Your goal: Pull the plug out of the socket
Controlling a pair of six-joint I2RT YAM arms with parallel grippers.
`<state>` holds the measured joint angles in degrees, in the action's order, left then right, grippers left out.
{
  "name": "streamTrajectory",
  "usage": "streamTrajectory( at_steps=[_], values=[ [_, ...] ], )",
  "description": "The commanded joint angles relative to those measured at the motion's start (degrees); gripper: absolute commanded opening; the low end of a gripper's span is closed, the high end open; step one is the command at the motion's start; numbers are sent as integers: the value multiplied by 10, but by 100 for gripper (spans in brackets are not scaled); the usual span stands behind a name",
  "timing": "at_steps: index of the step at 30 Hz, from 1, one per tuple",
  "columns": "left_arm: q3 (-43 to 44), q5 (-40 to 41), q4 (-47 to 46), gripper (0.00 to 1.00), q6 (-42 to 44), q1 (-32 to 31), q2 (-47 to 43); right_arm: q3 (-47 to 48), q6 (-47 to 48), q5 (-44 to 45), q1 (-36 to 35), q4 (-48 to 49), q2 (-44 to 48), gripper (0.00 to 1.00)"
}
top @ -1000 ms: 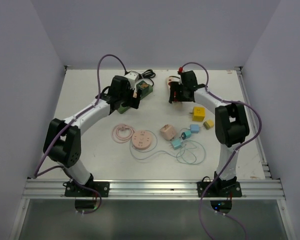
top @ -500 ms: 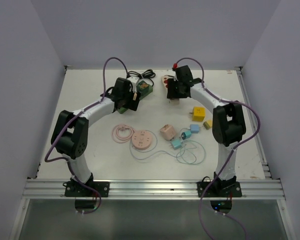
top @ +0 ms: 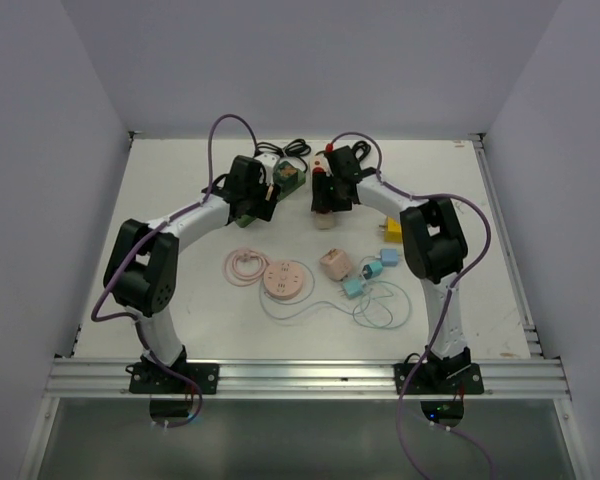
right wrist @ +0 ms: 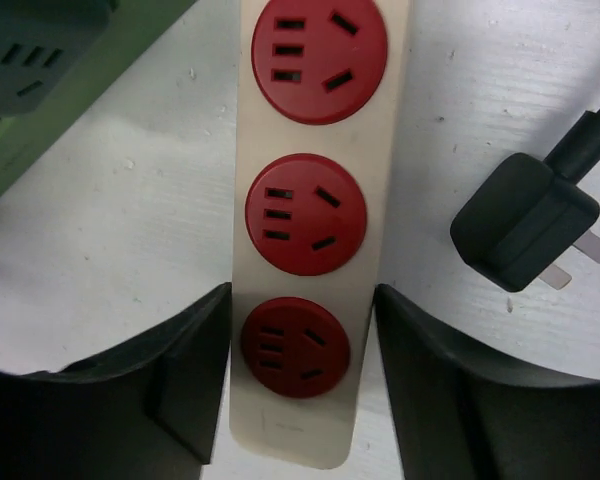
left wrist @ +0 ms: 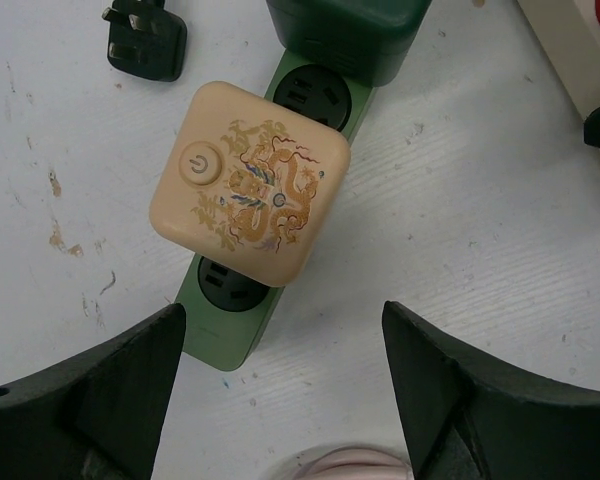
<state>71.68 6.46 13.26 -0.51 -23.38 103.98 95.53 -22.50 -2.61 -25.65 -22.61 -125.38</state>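
A cream square plug (left wrist: 248,195) with a gold dragon print sits pushed into a green socket strip (left wrist: 225,320). My left gripper (left wrist: 283,320) hangs open above the strip's near end, touching neither. In the top view the left gripper (top: 263,203) is beside the plug (top: 288,178). My right gripper (right wrist: 302,295) is opening around the near end of a cream strip with red sockets (right wrist: 315,120), one finger against each long side. In the top view the right gripper (top: 324,195) stands right of the green strip.
A dark green adapter (left wrist: 345,35) occupies the green strip's far end. A loose black plug (right wrist: 525,220) lies right of the cream strip, another (left wrist: 140,40) left of the green one. A round pink socket (top: 285,280), thin cables and several small adapters (top: 335,263) lie mid-table.
My right arm swung left toward the green strip and its jaws closed on the cream strip, then began to open. My left arm moved down and its jaws narrowed somewhat.
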Motion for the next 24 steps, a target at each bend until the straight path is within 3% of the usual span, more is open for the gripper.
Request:
streamTrajectory(
  at_steps=[1,9,18,24],
  values=[
    [18,16,-27,84,18,3,-2,1,-13,1,0,37,22,65],
    [42,4,-40,89,36,3,13,-53,18,14,25,38,80,93],
    [84,-17,-45,88,73,9,64,-176,42,-106,35,94,209,96],
    [94,-39,-44,84,82,16,90,-238,50,-138,36,110,264,96]
  ],
)
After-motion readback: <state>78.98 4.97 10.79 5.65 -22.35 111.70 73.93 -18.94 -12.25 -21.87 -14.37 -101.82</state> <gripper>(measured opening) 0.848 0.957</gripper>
